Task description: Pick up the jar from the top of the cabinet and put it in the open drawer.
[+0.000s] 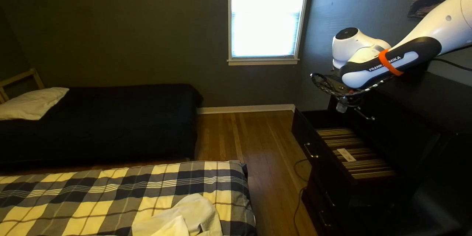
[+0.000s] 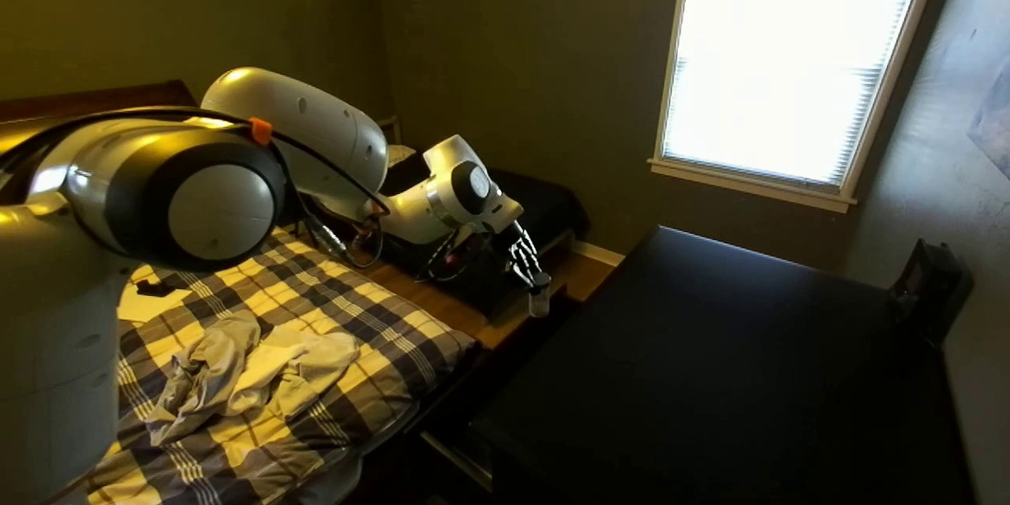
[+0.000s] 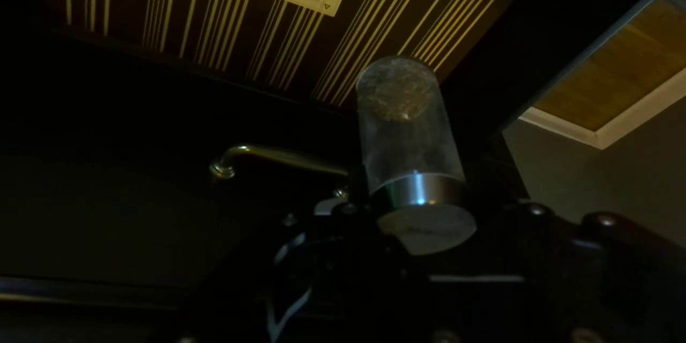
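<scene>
You've got the cabinet here, dark on top, and a black boxy object stands near its back edge.

Room lies over the drawer; above its back, a handle juts.

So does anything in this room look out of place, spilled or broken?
Mainly the pale cloth, bunched in a heap on the plaid bedspread rather than folded or smoothed out. A dark cord also trails loosely across the floor near the cabinet. I see no spill, and the jar shows no visible crack.
</scene>
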Robot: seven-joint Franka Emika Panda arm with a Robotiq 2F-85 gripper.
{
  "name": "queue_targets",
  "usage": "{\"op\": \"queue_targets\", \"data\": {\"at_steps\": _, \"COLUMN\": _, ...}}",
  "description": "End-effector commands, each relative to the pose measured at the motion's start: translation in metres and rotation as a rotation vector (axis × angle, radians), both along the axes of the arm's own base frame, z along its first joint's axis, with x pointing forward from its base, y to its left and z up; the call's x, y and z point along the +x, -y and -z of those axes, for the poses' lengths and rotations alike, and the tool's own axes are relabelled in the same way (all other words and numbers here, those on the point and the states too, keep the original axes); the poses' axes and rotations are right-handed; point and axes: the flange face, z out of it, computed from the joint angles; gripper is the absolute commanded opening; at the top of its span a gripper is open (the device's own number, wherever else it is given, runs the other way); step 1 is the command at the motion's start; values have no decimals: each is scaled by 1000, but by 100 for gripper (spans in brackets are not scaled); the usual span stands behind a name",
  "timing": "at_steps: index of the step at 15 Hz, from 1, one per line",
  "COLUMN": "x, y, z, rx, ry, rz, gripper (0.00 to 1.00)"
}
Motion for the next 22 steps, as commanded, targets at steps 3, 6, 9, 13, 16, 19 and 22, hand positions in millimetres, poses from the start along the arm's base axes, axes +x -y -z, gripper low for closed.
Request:
{"op": "queue_targets", "data": {"at_steps": 3, "x": 19, "y": -1, "z": 59, "rx": -28, "ry": -56, "rz": 14, "gripper": 25}}
{"op": "queue_targets", "data": {"at_steps": 6, "x": 33, "y": 1, "z": 93, "rx": -46, "ry": -72, "rz": 38, "gripper": 25}}
{"op": "queue_targets", "data": {"at_steps": 9, "x": 47, "y": 6, "z": 124, "rx": -45, "ry": -97, "rz": 29, "gripper": 25}}
{"op": "queue_targets", "data": {"at_steps": 13, "x": 65, "y": 13, "z": 160, "rx": -47, "ry": -118, "rz": 17, "gripper": 25}}
{"op": "queue_targets", "data": {"at_steps": 16, "x": 73, "y": 17, "z": 177, "rx": -12, "ry": -151, "rz": 19, "gripper": 25}}
{"op": "queue_targets", "data": {"at_steps": 19, "x": 80, "y": 22, "z": 184, "rx": 42, "ry": -186, "rz": 35, "gripper": 25}}
{"op": "queue_targets", "data": {"at_steps": 22, "x": 87, "y": 27, "z": 185, "rx": 77, "ry": -194, "rz": 47, "gripper": 25}}
